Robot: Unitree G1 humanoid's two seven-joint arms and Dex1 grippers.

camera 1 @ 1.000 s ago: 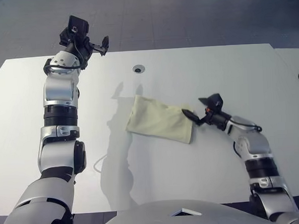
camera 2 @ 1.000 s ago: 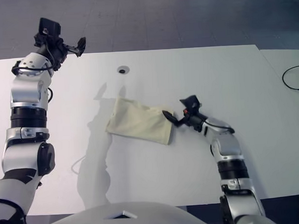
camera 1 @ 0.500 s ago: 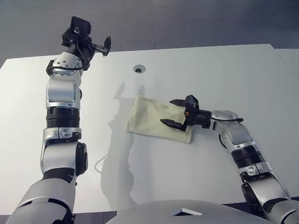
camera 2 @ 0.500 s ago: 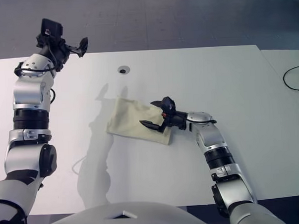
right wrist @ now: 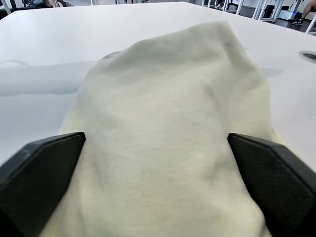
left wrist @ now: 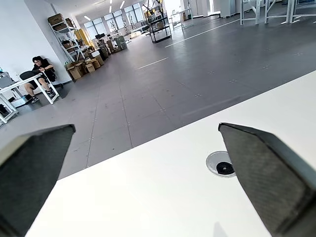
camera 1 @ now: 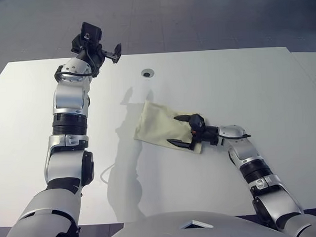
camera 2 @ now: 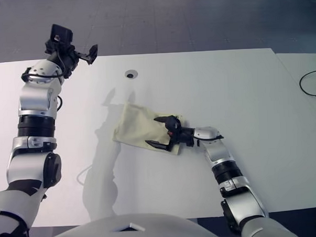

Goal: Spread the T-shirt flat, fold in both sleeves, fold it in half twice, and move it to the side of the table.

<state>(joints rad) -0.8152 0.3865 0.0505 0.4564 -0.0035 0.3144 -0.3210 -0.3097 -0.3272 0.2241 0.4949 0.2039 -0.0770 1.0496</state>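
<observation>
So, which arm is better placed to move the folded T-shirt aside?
Right: the right gripper, open, straddles one end of the T-shirt; the left gripper is raised, far from it.

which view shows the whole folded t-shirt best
Either eye view: the whole T-shirt lies folded on the table, the open right tool over its right end. The right wrist view gives just a close patch of cloth; the left wrist view looks toward the table's far edge.
</observation>
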